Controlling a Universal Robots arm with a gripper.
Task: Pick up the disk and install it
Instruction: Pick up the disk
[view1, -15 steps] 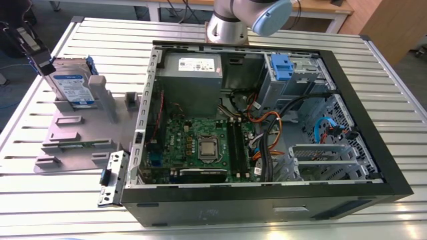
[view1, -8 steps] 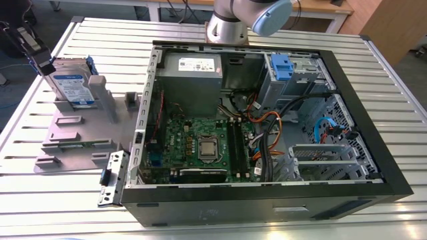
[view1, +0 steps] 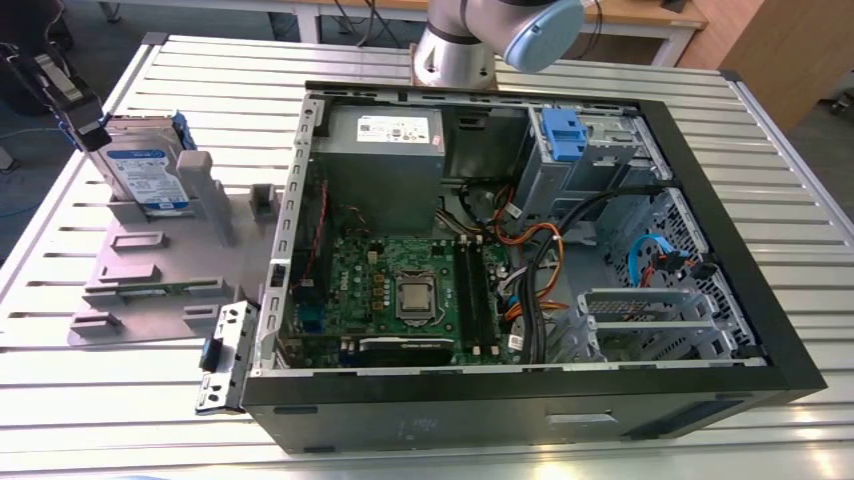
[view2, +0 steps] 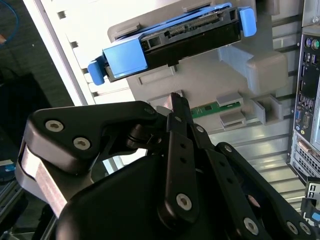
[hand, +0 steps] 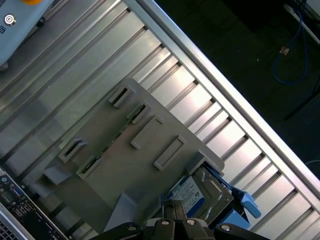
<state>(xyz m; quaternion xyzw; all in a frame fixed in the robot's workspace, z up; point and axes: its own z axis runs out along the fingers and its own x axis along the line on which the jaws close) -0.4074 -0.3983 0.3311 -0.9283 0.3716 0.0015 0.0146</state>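
- Gripper (hand: 173, 209) hangs near the disk (view1: 144, 170) without touching it, jaws closed together and empty
- Disk stands on edge in the grey holder (view1: 160, 268) on the slatted table (view1: 94, 405), at the exterior view's left of the open computer case (view1: 534, 410)

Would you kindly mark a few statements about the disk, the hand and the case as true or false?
1. The disk stands on edge in a grey fixture, to the exterior view's left of the case. True.
2. The hand is holding the disk. False: in the second wrist view the hand is close to the disk but apart from it, and the disk sits in the fixture.
3. The case is closed on its upper side. False: it is open, and the motherboard shows inside.
4. The case lies on a slatted metal table. True.
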